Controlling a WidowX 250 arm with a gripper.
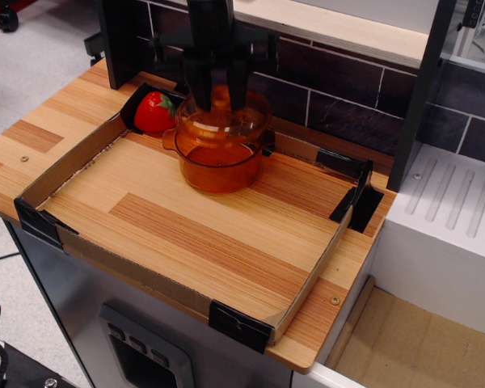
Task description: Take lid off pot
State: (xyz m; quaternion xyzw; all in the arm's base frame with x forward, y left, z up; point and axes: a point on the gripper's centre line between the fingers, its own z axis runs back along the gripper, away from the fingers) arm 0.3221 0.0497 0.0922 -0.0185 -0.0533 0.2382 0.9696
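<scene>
I had the black hand [219, 93] clenched on the domed translucent orange lid's [224, 117] knob just above the amber round plastic pot [219, 162], and judged a slipping pinch could drop it back.

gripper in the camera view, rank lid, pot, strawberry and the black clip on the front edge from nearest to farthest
1. lid, gripped by the gripper, lifted above the pot
2. pot, directly below
3. strawberry, to the image left
4. black clip, front edge of the tray

Lid [225, 113] above pot [218, 158]; strawberry [155, 112] left.

The wooden table [202, 234] carries the pot [220, 162] and a strawberry [153, 112].
</scene>
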